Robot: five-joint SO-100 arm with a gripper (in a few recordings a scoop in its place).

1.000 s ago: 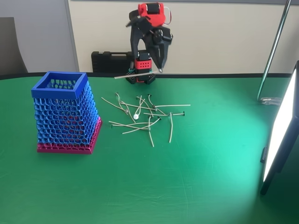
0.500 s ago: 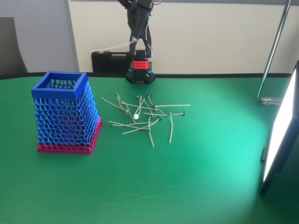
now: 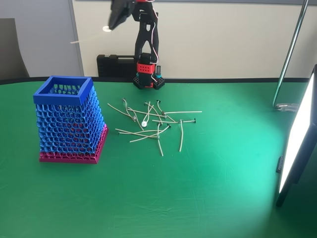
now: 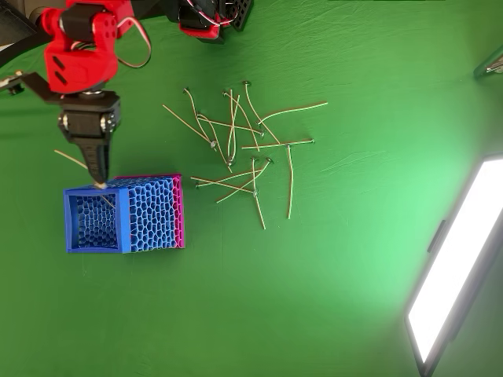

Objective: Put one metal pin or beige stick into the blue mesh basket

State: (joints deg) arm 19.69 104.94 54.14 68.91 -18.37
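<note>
Red and black, your gripper (image 4: 99, 182) is now swinging left of its base in the fixed view, raised higher than a second ago, when it was hanging above the pile (image 3: 153, 124). Its fingers are pinching one thin beige stick (image 4: 77, 161), which is sticking out sideways. From overhead, the fingertips are in the air, higher than the rim of the blue basket (image 4: 93, 245). That basket is standing where it was, on the green table (image 3: 198, 198), left of the pile.
</note>
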